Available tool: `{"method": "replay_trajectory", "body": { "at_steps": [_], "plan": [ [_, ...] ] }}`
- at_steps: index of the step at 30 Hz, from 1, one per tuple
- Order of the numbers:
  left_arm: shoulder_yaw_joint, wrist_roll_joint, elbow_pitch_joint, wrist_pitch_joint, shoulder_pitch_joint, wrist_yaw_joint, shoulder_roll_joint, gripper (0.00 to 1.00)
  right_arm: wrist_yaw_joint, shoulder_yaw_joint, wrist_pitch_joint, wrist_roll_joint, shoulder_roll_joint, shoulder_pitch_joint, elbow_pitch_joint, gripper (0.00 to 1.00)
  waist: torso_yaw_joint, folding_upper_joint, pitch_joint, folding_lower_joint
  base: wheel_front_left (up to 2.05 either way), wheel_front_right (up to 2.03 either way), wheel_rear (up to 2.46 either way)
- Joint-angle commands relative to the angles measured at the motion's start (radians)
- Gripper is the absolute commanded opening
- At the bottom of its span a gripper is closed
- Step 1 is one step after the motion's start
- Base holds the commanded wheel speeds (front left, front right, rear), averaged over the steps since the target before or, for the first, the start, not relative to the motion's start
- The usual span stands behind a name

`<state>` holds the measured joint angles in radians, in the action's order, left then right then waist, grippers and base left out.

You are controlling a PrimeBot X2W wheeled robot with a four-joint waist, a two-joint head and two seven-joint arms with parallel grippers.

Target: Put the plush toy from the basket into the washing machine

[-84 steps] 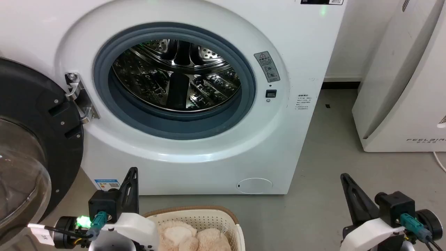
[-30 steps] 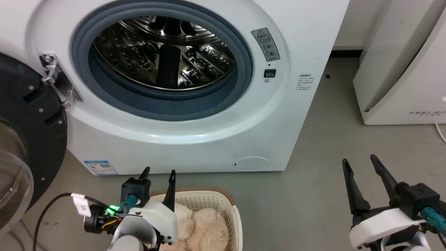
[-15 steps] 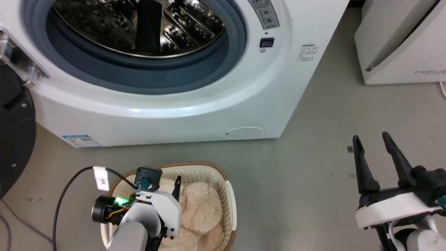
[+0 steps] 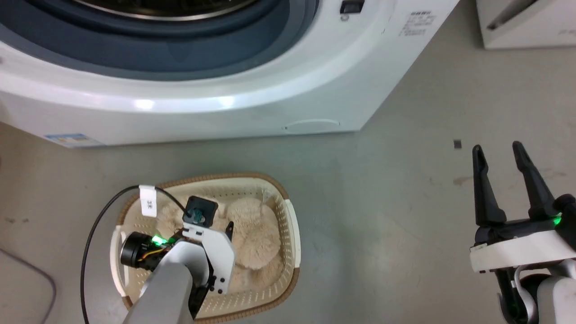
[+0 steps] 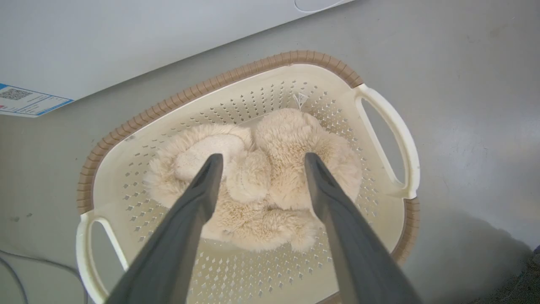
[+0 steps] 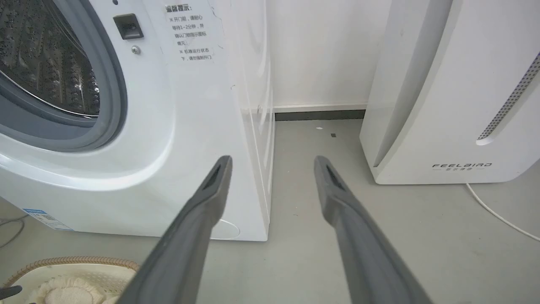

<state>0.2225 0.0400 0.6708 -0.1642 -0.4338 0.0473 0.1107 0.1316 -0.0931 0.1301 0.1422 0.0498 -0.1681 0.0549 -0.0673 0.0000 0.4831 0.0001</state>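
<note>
The fluffy beige plush toy lies curled in the oval cream basket on the floor, in front of the white washing machine. My left gripper hangs open just above the toy, its fingers pointing down into the basket, one on each side of the toy's middle, with nothing gripped. In the head view my left arm hides the toy's left part. My right gripper stands open and empty over bare floor, far right of the basket.
A plain white appliance stands right of the machine, with a floor gap between them. A white cable runs beside it. My left arm's black cable loops over the basket's left rim.
The head camera has tilted down, so the machine slid up the picture. My left gripper has come over the basket and turned down toward the toy. My right gripper has opened.
</note>
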Motion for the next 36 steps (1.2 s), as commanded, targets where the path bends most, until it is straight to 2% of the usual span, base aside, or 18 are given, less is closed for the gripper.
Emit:
{"method": "replay_trajectory", "body": {
  "at_steps": [1, 13, 36],
  "plan": [
    [0.007, 0.004, 0.021, -0.005, -0.029, 0.005, 0.006, 1.0, -0.001, -0.006, 0.011, 0.007, 0.0, -0.021, 0.009, 1.0, -0.005, 0.0, 0.029, -0.0001, 0.0, 0.0, 0.0],
    [0.031, 0.046, 0.145, -0.018, -0.13, 0.008, 0.022, 1.0, -0.001, -0.048, 0.036, 0.034, 0.0, -0.06, 0.025, 1.0, -0.013, 0.0, 0.16, -0.0001, 0.0, 0.0, 0.0],
    [0.103, 0.108, 0.381, -0.027, -0.358, -0.016, 0.04, 1.0, -0.001, -0.112, 0.083, 0.066, 0.0, -0.15, 0.065, 1.0, -0.013, 0.0, 0.391, -0.0001, 0.0, 0.0, 0.0]
  ]
}}
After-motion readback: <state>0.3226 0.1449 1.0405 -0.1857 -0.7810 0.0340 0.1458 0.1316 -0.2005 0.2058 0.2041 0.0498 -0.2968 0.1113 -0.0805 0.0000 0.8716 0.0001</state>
